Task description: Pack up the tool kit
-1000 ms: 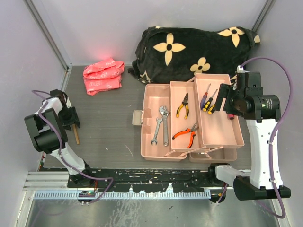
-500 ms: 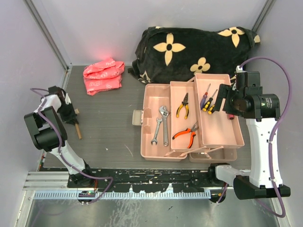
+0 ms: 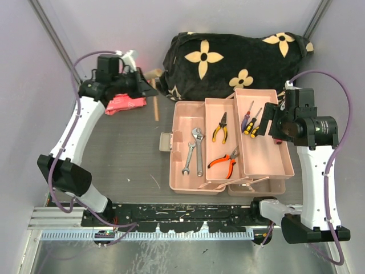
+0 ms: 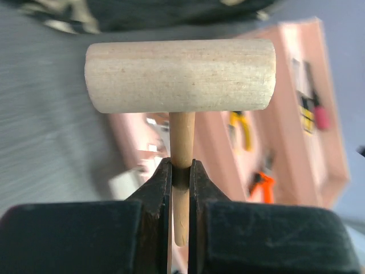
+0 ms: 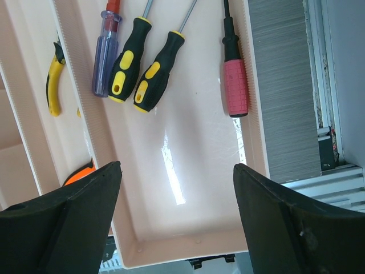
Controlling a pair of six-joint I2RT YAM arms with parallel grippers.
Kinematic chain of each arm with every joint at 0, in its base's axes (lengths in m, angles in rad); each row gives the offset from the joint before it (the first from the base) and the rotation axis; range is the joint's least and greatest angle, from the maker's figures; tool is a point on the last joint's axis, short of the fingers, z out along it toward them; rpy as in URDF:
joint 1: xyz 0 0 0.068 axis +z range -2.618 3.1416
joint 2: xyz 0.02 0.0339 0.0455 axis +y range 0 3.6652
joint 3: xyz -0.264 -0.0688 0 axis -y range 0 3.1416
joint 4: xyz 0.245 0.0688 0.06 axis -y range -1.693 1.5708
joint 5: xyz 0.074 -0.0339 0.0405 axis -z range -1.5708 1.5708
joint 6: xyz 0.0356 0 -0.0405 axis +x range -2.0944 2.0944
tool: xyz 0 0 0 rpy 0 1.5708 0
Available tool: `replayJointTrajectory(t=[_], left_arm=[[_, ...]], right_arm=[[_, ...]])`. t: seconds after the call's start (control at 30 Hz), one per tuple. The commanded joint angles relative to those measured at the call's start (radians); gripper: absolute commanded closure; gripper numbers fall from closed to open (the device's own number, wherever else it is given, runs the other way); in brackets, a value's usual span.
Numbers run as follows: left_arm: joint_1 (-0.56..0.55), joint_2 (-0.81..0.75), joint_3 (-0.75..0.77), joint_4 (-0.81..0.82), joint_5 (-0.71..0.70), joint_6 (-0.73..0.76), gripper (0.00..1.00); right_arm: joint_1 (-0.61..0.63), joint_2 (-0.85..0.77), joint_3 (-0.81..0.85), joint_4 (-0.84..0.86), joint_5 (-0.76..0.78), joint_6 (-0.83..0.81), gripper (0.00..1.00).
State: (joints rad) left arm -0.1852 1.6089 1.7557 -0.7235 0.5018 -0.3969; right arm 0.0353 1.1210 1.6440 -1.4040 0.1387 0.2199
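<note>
mallet (image 4: 179, 75) gripped by its thin handle in left tool (image 4: 181, 169) — top-heavy. it may pivot short of the toolbox (image 3: 181, 117).

**Left arm reaching far out, right arm upright**

The left arm (image 3: 71, 134) is stretched well forward from its base, elbow high, wrist turned to the right. The left pincer (image 4: 181, 171) is clamped tight on the thin handle of a wooden mallet (image 4: 179, 74). The right arm (image 3: 313, 171) stands tall, wrist bent left. The right pincer (image 5: 177, 168) points down, fingers spread wide.
</note>
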Motion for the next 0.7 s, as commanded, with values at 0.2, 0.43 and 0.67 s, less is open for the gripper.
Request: replayJointTrajectory(t=[0.2, 0.43, 0.67], left_arm=[[-0.342, -0.042, -0.142, 0.119, 0.044, -0.258, 1.0], [-0.488, -0.037, -0.336, 0.245, -0.02, -0.323, 1.0], [-0.527, 0.094, -0.311, 0.276, -0.074, -0.351, 1.0]], right_arm=[[-0.002, -0.08, -0.023, 0.011, -0.001, 0.008, 0.15], [-0.002, -0.089, -0.021, 0.004, -0.013, 0.026, 0.15], [-0.002, -0.102, -0.016, -0.019, -0.005, 0.028, 0.16]])
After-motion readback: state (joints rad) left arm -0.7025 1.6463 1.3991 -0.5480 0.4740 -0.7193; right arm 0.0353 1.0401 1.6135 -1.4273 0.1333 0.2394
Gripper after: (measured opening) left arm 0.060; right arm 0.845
